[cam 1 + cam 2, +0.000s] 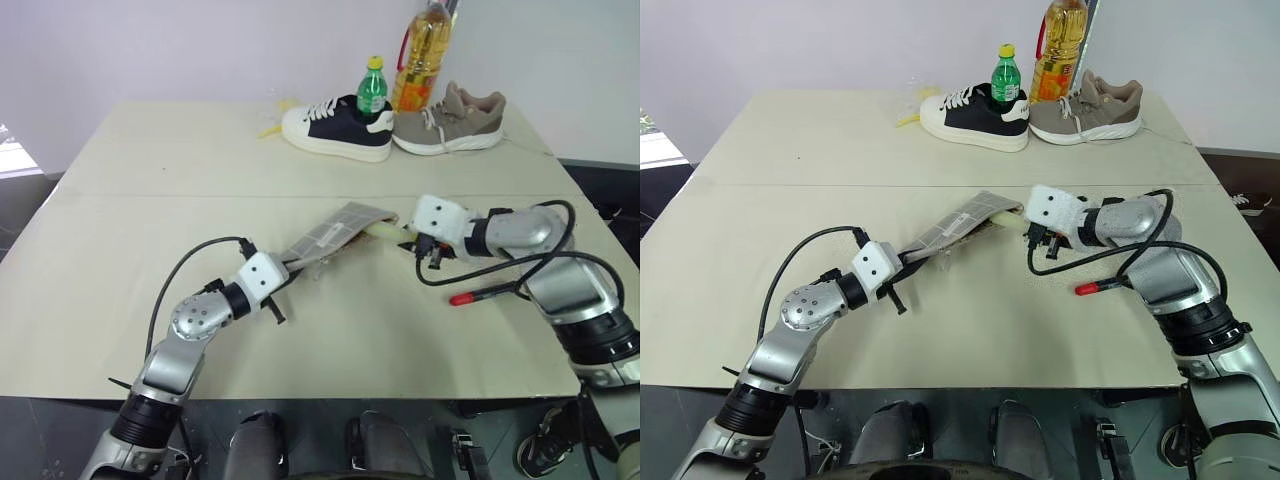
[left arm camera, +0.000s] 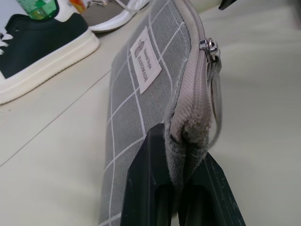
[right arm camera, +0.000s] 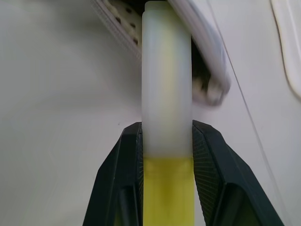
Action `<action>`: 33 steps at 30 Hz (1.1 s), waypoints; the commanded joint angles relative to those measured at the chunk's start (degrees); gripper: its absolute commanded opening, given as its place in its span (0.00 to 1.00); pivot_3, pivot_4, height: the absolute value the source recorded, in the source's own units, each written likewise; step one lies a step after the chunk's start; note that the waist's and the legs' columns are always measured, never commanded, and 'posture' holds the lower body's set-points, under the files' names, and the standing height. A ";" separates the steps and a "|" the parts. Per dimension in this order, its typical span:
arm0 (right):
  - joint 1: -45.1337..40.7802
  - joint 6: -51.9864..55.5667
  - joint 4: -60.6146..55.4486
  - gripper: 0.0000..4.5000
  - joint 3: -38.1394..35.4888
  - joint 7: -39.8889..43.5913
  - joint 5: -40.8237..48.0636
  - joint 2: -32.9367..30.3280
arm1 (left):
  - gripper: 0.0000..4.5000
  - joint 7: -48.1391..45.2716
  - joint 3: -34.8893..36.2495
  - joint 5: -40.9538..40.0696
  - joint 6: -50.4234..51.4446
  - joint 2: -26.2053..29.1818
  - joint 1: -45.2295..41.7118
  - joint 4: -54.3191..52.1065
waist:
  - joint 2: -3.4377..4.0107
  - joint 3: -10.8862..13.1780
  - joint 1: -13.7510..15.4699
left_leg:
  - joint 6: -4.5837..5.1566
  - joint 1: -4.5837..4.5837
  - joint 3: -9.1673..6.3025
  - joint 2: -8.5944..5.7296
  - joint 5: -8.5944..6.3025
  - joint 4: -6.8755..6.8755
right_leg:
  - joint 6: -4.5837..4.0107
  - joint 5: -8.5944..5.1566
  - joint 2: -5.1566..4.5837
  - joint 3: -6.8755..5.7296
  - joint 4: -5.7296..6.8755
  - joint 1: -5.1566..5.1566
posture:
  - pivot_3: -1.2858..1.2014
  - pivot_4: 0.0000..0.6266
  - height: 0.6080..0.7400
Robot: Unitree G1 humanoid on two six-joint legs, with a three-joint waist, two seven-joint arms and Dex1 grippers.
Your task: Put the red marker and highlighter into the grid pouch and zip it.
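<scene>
The grid pouch (image 1: 330, 235) is grey with white lines and is lifted off the table at one end, where my left gripper (image 1: 287, 270) is shut on its edge by the zipper (image 2: 209, 47). My right gripper (image 1: 408, 240) is shut on the pale-yellow highlighter (image 3: 166, 94), whose capped tip sits at the pouch's open far end (image 1: 385, 215); I cannot tell how far in it is. The red marker (image 1: 478, 294) lies on the table under my right forearm, held by nothing.
At the back of the table stand a black-and-white sneaker (image 1: 335, 125), a tan sneaker (image 1: 450, 125), a green bottle (image 1: 372, 88) and an oil bottle (image 1: 424, 50). A black cable (image 1: 500, 270) loops beside the right wrist.
</scene>
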 commanded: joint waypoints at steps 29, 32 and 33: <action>-1.82 4.43 -8.24 0.93 -18.32 13.85 18.24 -3.29 | 0.00 -3.27 1.69 -5.69 7.77 -1.04 -4.16 -2.16 | -0.01 -0.01 0.22 | 0.00 -0.01 -0.04 0.00 0.00 0.08 | 0.00 0.00 0.01 0.00 0.01 0.06 | 0.52 0.24 0.74; 7.15 1.49 -1.36 0.93 -20.18 17.05 16.42 -11.88 | 0.00 -2.70 0.88 -5.06 6.95 -1.68 -3.98 -0.76 | -0.13 -0.08 1.03 | 0.10 0.07 -0.15 -0.06 -0.06 0.07 | -0.02 -0.01 -0.04 -0.12 -0.14 0.27 | 0.52 0.24 0.74; 10.44 -1.36 1.58 0.93 -19.42 17.45 14.50 -14.54 | 0.00 -2.75 0.49 -4.93 6.66 -1.81 -3.86 -0.44 | -0.13 -0.08 1.03 | 0.14 0.08 -0.10 -0.08 -0.08 0.08 | -0.02 -0.01 -0.11 -0.12 -0.19 0.32 | 0.52 0.24 0.74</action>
